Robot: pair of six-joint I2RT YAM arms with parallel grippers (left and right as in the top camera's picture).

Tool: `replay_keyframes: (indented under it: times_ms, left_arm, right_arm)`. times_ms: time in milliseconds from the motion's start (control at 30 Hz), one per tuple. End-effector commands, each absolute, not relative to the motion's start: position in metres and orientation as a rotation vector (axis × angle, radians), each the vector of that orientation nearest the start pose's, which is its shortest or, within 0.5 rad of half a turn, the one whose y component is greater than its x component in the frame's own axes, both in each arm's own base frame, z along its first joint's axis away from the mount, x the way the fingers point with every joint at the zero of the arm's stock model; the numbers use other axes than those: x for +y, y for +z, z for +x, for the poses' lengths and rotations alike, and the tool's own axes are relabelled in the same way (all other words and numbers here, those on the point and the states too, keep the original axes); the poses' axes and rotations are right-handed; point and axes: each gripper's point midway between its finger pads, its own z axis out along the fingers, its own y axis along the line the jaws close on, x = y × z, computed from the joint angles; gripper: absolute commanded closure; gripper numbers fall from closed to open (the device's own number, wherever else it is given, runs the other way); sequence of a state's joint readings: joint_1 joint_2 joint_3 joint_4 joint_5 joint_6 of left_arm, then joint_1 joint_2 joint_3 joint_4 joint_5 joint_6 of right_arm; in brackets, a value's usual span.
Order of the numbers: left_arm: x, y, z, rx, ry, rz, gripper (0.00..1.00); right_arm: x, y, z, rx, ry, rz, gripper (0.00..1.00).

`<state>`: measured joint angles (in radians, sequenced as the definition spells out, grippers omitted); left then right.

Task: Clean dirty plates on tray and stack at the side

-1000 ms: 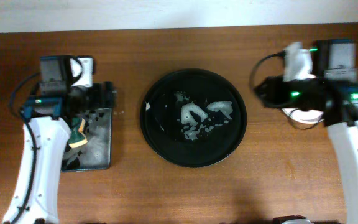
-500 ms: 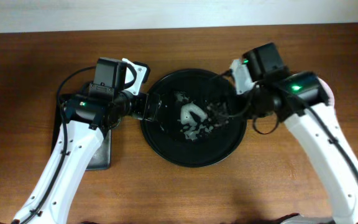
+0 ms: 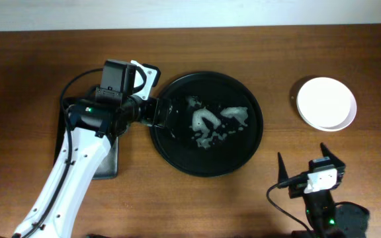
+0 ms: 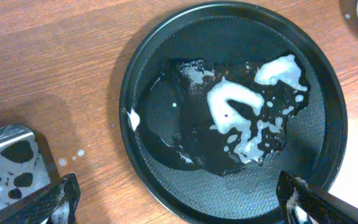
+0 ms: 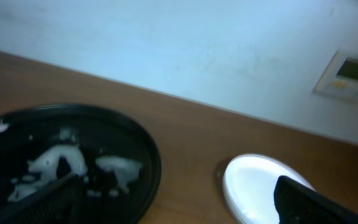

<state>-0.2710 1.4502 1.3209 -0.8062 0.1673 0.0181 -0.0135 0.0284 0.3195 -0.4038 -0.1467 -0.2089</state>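
The round black tray lies mid-table with white foam smeared across it and no plate on it. White plates sit stacked on the wood at the far right, also seen as plates in the right wrist view. My left gripper hovers open over the tray's left rim. In its wrist view the left gripper spans the tray edge with nothing between its fingers. My right gripper stands open and empty near the front right edge, and the right gripper looks toward the tray and the plates.
A rectangular black tray with foam flecks lies under my left arm, and the rectangular tray shows at lower left in the left wrist view. A wall panel hangs behind the table.
My right arm has pulled back from the tray to the front right edge, uncovering the plate stack. My left arm moved from the rectangular tray to the round tray's rim, then held still.
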Motion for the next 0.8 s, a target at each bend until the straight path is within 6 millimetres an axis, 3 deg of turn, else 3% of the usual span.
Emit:
replay_keyframes:
  times_ms: [0, 133, 200, 267, 300, 567, 600, 633, 667, 700, 767]
  left_arm:
    - [-0.130, 0.213, 0.362, 2.464, -0.317, 0.422, 0.01]
    - [-0.130, 0.213, 0.362, 2.464, -0.317, 0.422, 0.01]
    - [-0.130, 0.213, 0.362, 2.464, -0.317, 0.422, 0.01]
    - [-0.130, 0.213, 0.362, 2.464, -0.317, 0.422, 0.01]
    - [-0.130, 0.213, 0.362, 2.464, -0.317, 0.422, 0.01]
    - [-0.130, 0.213, 0.362, 2.464, -0.317, 0.422, 0.01]
    - [-0.126, 0.216, 0.362, 2.454, -0.278, 0.429, 0.01]
    - [-0.107, 0.219, 0.360, 2.455, -0.134, 0.414, 0.01]
    - [-0.096, 0.227, 0.355, 2.444, -0.071, 0.389, 0.01]
    - [-0.088, 0.248, 0.351, 2.377, -0.028, 0.391, 0.01]
    - [-0.052, 0.291, 0.340, 2.236, 0.112, 0.268, 0.01]
  right_arm:
    - [0.020, 0.195, 0.231, 1.644, 0.014, -0.194, 0.01]
    - [0.025, 0.176, 0.244, 1.568, 0.026, -0.215, 0.01]
    - [0.027, 0.177, 0.244, 1.545, 0.032, -0.223, 0.01]
    - [0.026, 0.172, 0.244, 1.567, 0.034, -0.223, 0.01]
    - [0.026, 0.160, 0.244, 1.616, 0.040, -0.223, 0.01]
    - [0.026, 0.160, 0.244, 1.616, 0.040, -0.223, 0.01]
    - [0.026, 0.160, 0.244, 1.616, 0.040, -0.222, 0.01]
    - [0.026, 0.160, 0.244, 1.616, 0.040, -0.222, 0.01]
    - [0.026, 0.160, 0.244, 1.616, 0.040, -0.222, 0.01]
    - [0.026, 0.160, 0.244, 1.616, 0.040, -0.223, 0.01]
    - [0.026, 0.160, 0.244, 1.616, 0.040, -0.223, 0.01]
